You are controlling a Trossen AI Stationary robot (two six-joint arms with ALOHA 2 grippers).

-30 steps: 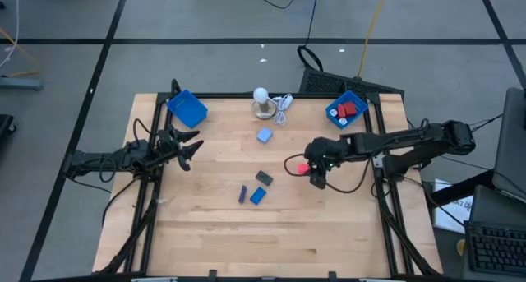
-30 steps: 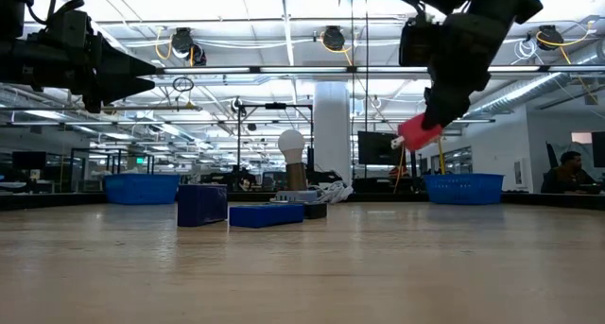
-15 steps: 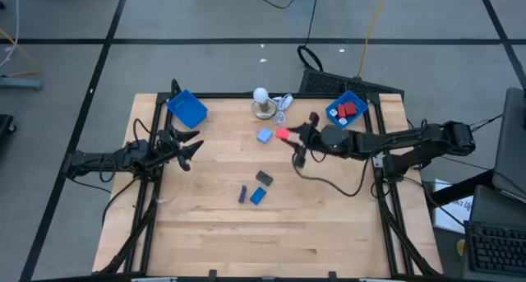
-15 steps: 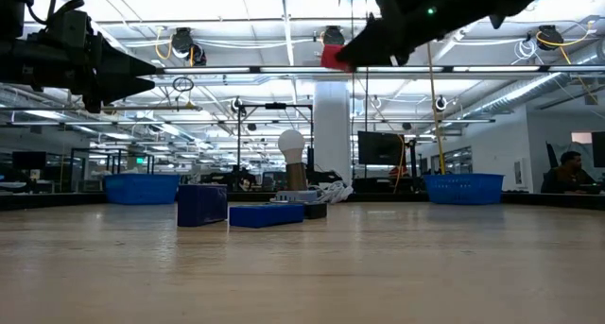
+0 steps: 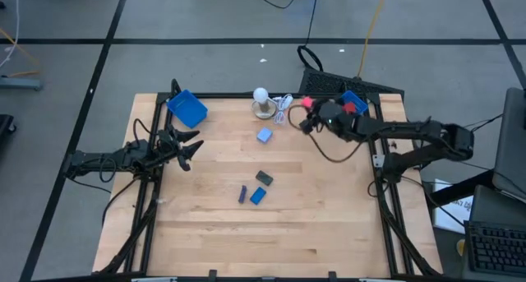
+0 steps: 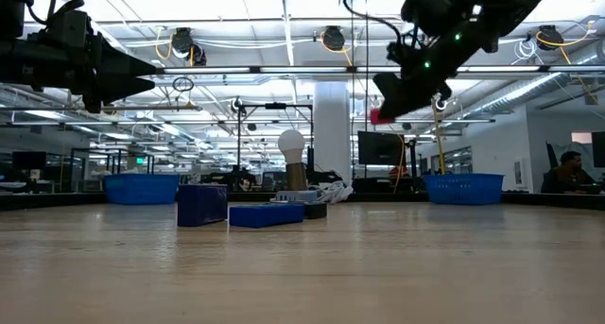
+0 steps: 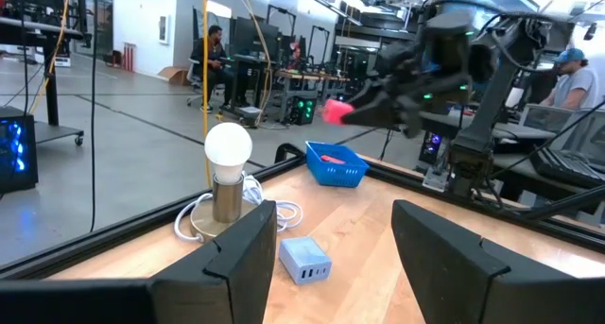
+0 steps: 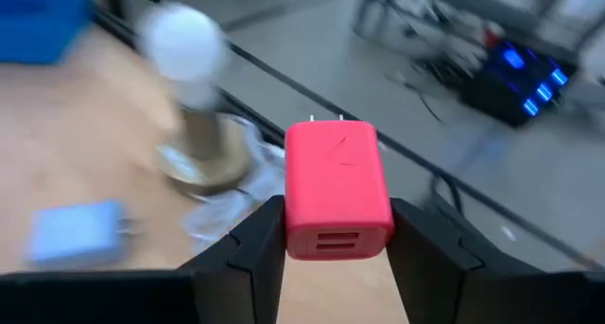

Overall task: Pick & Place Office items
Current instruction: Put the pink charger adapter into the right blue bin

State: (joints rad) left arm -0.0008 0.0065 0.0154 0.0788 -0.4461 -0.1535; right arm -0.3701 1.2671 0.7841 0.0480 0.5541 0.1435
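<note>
My right gripper [image 5: 306,104] is high in the air near the far edge of the bench [image 5: 329,208], between the white lamp [image 5: 261,98] and the right tray [image 5: 356,101], and my right fingers [image 8: 236,258] pinch a red charger [image 8: 337,189] by its two sides, with its prongs pointing away from my wrist. In the low view the charger [image 6: 382,116] hangs well above the wood, so there is free air under it. The right tray sits in the far right corner, and a red piece [image 5: 355,107] lies in it. The left tray [image 5: 188,108] is in the far left corner. My left gripper [image 5: 191,147] waits at the left edge, above the wood, with its fingers [image 7: 241,258] spread and nothing between them. The light blue piece [image 5: 264,136] lies just in front of the lamp. The dark grey piece [image 5: 263,177], a blue piece [image 5: 258,196] and a purple piece [image 5: 242,195] lie together near the middle, and the near half of the bench and its right side are open room. One second ago my right gripper was lower, over the right middle of the bench; half a second ago it was beside the light blue piece; now it has moved to the far edge, close to the right tray. My left arm did not move.
</note>
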